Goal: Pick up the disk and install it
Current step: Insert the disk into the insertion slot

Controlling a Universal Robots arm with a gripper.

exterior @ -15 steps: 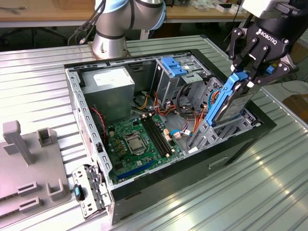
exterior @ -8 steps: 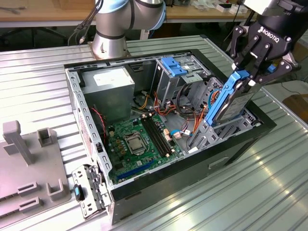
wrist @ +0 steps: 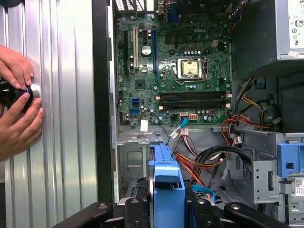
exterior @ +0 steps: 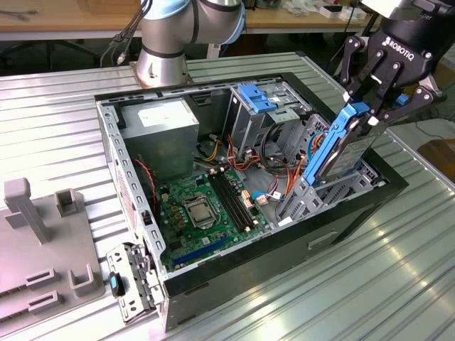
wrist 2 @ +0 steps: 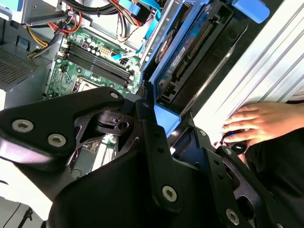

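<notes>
We see the gripper (exterior: 367,112) clamped narrow on the upper end of the disk (exterior: 340,153), with 1 finger on each side of its bright blue rail. The disk hangs directly below the jaws, not off to a side. Its long axis runs from the fingertips steeply down and toward the exterior view's left, tilted rather than upright. Its lower end appears to be in the mouth of the drive bay (exterior: 334,193), at the corner of the computer case (exterior: 334,231) on the exterior view's right. We cannot tell how deep that end sits, since the bay's grey frame hides it. We judge the disk partly entered and not seated, because most of its length stands above the case rim. Room is tight on 2 sides. The black case wall lies just beside the disk on the outer side. A bundle of orange and red cables (exterior: 284,170) crowds the inner side, between the bay and the motherboard (exterior: 206,206). The light-blue bracket (exterior: 259,96) sits well apart, deeper in the case, and the space above the disk is open. In the first wrist view, a person's 2 hands (wrist: 16,109) hold a black round object against the ribbed metal table (wrist: 61,118) outside the case wall, near the case but not touching it.
</notes>
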